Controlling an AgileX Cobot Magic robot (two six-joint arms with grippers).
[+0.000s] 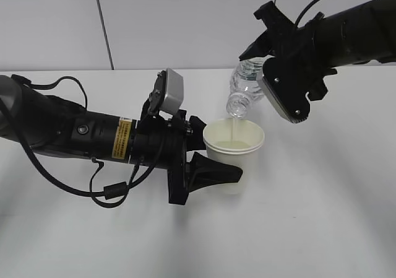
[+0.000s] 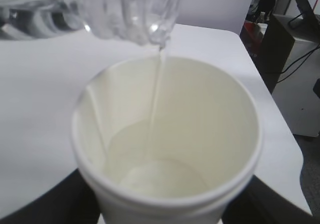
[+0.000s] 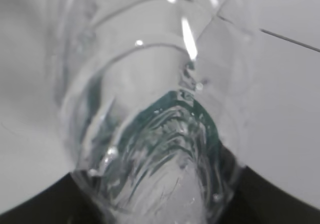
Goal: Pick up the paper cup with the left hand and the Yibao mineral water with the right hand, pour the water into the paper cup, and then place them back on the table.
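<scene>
So the paper cup (image 1: 234, 143) is clamped between the black fingers of the left hand (image 1: 207, 160), sitting right at the tip of that gripper with one finger wrapped around its near side, and I can't tell whether its base touches the table (image 1: 322, 216) or hangs just above it. There's already water about halfway up the cup, and the cream inside wall is mostly dry above it. The Yibao mineral water (image 1: 243, 92) is pinched in the right hand (image 1: 281, 73), tipped mouth-down, so its open neck hangs just above the cup's rim and below that gripper. A thin stream runs from the neck straight into the cup. The side camera gives you the whole setup: both arms, the tilt of the bottle, the cup's outside wall. What it doesn't give you is a good look inside the cup. The left wrist camera does that, staring down into the cup (image 2: 165, 144) with the stream landing in the water and the ribbed neck (image 2: 130, 9) poking in from the top edge. The right wrist camera is basically all bottle (image 3: 150, 134), blurry clear plastic with a bit of the green label showing through, and dark gripper parts in the bottom corners.
</scene>
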